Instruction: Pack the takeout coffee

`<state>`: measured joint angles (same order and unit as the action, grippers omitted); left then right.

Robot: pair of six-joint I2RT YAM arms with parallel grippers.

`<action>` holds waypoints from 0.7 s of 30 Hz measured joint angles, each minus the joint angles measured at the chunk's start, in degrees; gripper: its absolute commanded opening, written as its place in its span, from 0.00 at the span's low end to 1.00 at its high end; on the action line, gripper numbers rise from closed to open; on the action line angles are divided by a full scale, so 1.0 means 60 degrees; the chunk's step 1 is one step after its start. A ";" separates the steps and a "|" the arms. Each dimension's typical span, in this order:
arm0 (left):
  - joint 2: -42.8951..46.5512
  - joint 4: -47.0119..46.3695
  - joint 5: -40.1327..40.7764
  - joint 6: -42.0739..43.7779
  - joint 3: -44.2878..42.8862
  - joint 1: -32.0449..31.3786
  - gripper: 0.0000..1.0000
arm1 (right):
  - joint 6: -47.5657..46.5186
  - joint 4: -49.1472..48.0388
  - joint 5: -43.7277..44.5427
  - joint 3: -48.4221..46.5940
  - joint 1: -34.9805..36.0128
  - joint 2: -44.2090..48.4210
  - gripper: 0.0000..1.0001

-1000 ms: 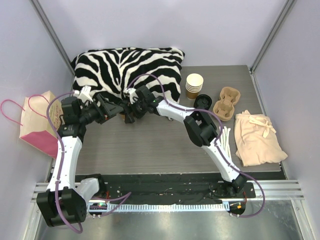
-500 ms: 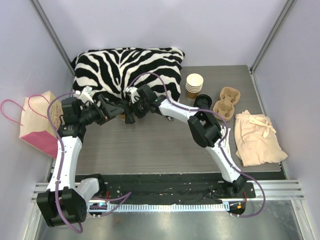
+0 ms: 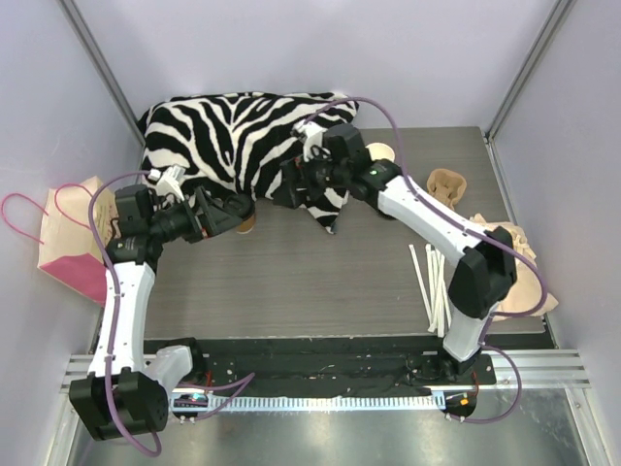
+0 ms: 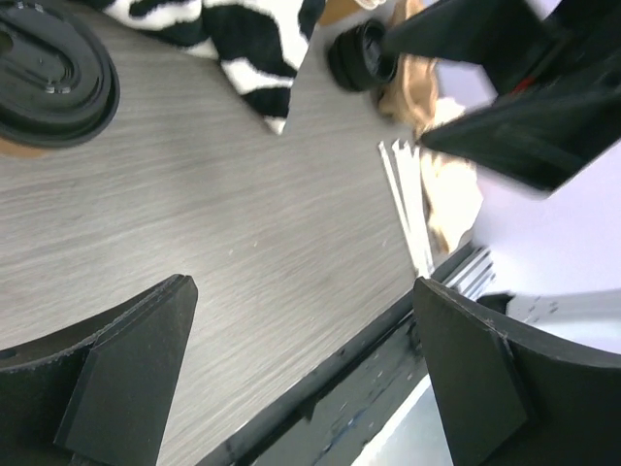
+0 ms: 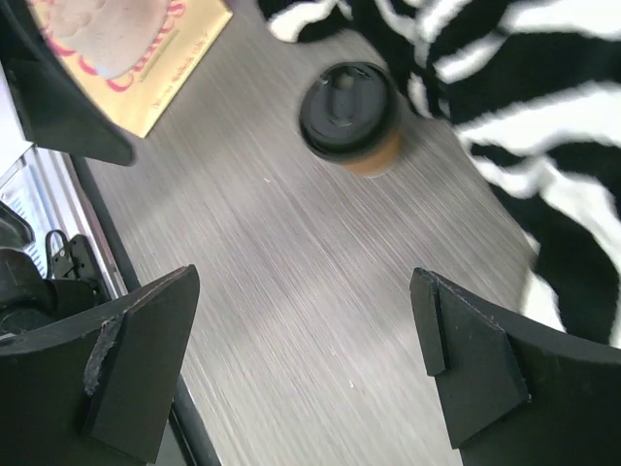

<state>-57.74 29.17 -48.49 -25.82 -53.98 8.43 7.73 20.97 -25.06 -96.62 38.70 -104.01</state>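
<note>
Right arm has swung away, up and to its own side, since a second ago, and the white straws [image 3: 432, 282] it was covering now lie bare on the table [image 3: 291, 291]. From the top camera, the right gripper [image 3: 288, 187] hangs over the near edge of the zebra cushion [image 3: 223, 131], and the left gripper [image 3: 236, 211] points in from the other side, the two close but apart. Between and just below them a sliver of brown shows: the takeout coffee [image 3: 248, 222], standing on the table against the cushion's front edge, partly hidden by the left fingers. The pink-and-tan paper bag [image 3: 73, 243] stands off the table's left edge, and the cup carrier [image 3: 448, 183] and beige cloth [image 3: 524, 286] sit far right. Over to the left wrist camera: both fingers [image 4: 126, 379] are spread wide with bare wood grain between them, nothing held, and the coffee's black lid [image 4: 49, 73] peeks in at the top left corner. Now the right wrist: jaws wide apart again, nothing in them, and the coffee [image 5: 347, 116] is upright ahead, slightly blurred, lid on, touching the striped cushion [image 5: 524, 126], with the bag [image 5: 136, 49] in the upper left.
</note>
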 measured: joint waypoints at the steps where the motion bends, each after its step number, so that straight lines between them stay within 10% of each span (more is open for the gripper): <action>1: 0.0011 0.0160 -0.0018 0.0204 -0.0026 0.0000 1.00 | 0.0080 0.0015 0.0000 0.0222 -0.0160 0.0255 1.00; 21: -0.1049 0.4382 0.1749 0.4186 -0.2554 -0.0933 1.00 | -0.0721 0.2532 0.0178 0.2583 -0.3144 0.3712 1.00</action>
<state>-64.03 55.46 -38.00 -0.71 -69.30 2.83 3.40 36.16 -23.99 -81.12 19.84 -81.73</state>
